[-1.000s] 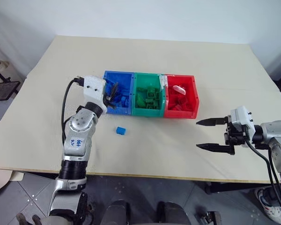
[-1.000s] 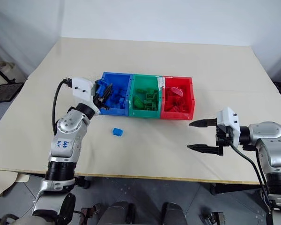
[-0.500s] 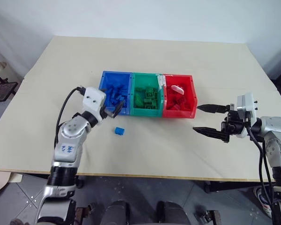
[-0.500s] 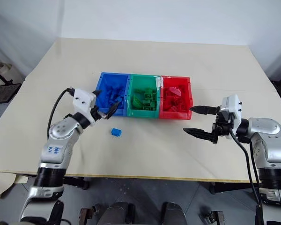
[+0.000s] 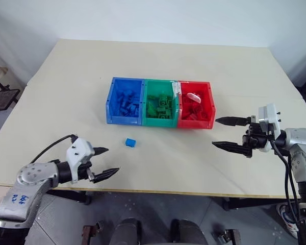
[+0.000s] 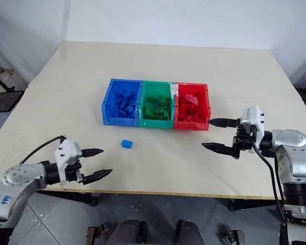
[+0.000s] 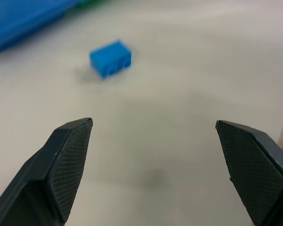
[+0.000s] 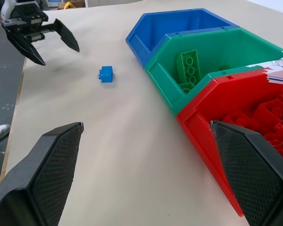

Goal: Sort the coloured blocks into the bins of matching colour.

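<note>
One small blue block point(image 5: 131, 142) lies on the table in front of the bins, also seen in the left wrist view point(image 7: 111, 58). The blue bin point(image 5: 123, 120), green bin point(image 5: 160, 122) and red bin point(image 5: 196, 124) stand joined in a row, each holding blocks of its own colour. My left gripper point(image 5: 112, 160) hovers open and empty at the near table edge, pointing towards the blue block a short way off. My right gripper point(image 5: 214, 132) stands open and empty to the right of the red bin, pointing left.
A shiny red piece point(image 5: 194, 96) lies on top of the red blocks. The beige table point(image 5: 158, 66) stretches wide behind and beside the bins. Its near edge point(image 5: 168, 192) runs just under my left gripper. A dark stand point(image 5: 0, 94) is off the table's left side.
My left gripper has opened and drawn back from over the blue bin, down to the near left table edge. The right gripper has hardly moved.
</note>
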Tool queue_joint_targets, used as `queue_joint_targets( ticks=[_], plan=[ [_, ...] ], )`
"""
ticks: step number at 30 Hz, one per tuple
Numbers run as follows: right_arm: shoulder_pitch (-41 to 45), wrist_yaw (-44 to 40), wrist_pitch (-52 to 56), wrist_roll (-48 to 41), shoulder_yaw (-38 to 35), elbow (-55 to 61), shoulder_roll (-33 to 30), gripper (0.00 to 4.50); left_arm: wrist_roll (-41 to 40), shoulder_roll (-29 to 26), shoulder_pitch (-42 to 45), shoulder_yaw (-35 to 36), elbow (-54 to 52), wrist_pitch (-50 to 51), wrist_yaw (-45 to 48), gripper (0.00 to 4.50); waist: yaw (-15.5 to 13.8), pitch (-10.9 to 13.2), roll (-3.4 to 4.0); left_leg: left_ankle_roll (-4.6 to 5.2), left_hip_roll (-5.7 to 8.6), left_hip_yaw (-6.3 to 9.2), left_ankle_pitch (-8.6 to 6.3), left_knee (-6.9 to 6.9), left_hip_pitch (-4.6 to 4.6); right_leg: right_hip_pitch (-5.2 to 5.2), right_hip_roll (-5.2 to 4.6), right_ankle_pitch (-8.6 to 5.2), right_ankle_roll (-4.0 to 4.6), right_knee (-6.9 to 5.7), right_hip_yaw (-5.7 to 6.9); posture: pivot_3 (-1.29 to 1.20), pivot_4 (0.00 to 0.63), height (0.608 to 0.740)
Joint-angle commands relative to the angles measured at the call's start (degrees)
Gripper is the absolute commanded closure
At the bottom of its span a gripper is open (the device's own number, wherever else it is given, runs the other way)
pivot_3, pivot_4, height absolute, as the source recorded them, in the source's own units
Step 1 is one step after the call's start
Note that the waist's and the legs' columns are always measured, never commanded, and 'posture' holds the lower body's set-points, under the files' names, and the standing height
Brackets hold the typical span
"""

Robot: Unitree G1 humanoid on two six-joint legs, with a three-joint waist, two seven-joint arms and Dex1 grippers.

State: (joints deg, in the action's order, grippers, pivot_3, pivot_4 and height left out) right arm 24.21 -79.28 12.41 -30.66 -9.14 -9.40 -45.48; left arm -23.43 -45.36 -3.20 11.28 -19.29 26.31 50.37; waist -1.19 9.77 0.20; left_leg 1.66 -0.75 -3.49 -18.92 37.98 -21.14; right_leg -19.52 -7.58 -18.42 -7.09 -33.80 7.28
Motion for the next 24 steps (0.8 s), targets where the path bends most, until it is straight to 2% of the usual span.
queue_joint_targets(
  ticks=[1, 5, 10, 17, 20, 24],
  plan=[
    [0.39, -0.06, -0.66, -0.44, -1.81, 0.54, -0.95, 0.00, 0.01, 0.59, 1.20, 1.68, 0.31, -2.21, -0.72, 0.05, -0.09, 0.01, 0.01, 0.00, 0.00, 0.00, 0.00, 0.00, 0.00, 0.00, -0.01, 0.00, 0.00, -0.01, 0.00, 0.00, 0.150, 0.740],
    [0.86, 0.19, -0.88, -0.02, -1.26, 0.07, -0.48, 0.00, 3.57, 6.34, 9.02, -3.72, 4.02, -2.66, -6.64, 0.05, -0.34, 0.00, 0.03, 0.01, 0.05, 0.05, 0.00, 0.02, -0.01, 0.02, 0.00, 0.00, 0.00, -0.04, 0.03, 0.00, 0.150, 0.740],
    [1.44, 0.69, -1.09, 0.20, -1.21, -0.13, 0.01, 0.00, 7.37, 12.06, 14.19, -8.85, 10.00, -4.39, -9.85, 0.05, -0.03, -0.02, 0.01, 0.04, 0.08, -0.09, -0.02, -0.01, 0.03, -0.06, 0.19, 0.01, -0.02, -0.16, 0.23, 0.00, 0.150, 0.740],
    [0.75, 1.58, -0.86, -0.10, -1.60, 0.76, 0.09, 0.00, 12.64, 15.93, 19.13, -13.40, 21.20, -10.54, -10.82, 0.05, -0.18, -0.02, 0.00, 0.05, 0.05, -0.22, -0.01, 0.06, 0.06, -0.07, 0.26, 0.01, -0.02, -0.17, 0.34, 0.00, 0.150, 0.740],
    [0.37, 1.87, -0.73, -0.27, -1.73, 1.22, 0.02, 0.00, 11.08, 16.23, 19.20, -13.51, 21.75, -10.18, -8.63, 0.67, -0.19, -0.02, 0.00, 0.05, 0.06, -0.22, -0.01, 0.05, 0.06, -0.06, 0.23, 0.01, -0.03, -0.17, 0.34, 0.00, 0.150, 0.740],
    [-0.09, 2.10, -0.70, -0.38, -1.80, 1.53, -0.05, 0.00, 10.35, 16.43, 20.12, -13.82, 22.62, -11.07, -6.36, 1.87, -0.24, -0.03, 0.01, 0.06, 0.07, -0.19, -0.01, 0.06, 0.06, -0.04, 0.20, 0.02, -0.03, -0.17, 0.35, 0.00, 0.150, 0.740]
  ],
)
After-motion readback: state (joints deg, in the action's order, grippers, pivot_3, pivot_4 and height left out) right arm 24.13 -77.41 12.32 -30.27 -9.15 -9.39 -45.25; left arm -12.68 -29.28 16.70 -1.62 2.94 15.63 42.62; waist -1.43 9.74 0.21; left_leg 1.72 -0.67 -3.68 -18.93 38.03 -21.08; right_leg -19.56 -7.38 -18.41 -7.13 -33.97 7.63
